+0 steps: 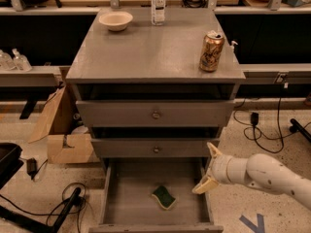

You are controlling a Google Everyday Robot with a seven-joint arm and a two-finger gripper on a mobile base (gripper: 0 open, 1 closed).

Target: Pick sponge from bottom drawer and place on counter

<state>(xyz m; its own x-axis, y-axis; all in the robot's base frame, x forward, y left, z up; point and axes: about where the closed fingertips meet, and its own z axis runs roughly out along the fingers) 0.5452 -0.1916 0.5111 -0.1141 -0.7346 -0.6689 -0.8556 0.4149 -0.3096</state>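
I am looking down into the bottom drawer (129, 191), which is standing open, its floor lying bare all around the sponge (164, 197). My gripper (207, 168), fingers spread, is hanging over the drawer's right wall, near the middle drawer front (155, 148) that is overhanging the back. On the table (146, 52), the can (212, 51), bowl (115, 20) and bottle (158, 4) are keeping to the edges, leaving the middle free.

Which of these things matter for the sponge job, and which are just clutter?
Job: sponge, bottom drawer, counter, gripper open at the drawer's right wall.
Lying about: can, bowl, bottle on the counter; cardboard box on the floor.
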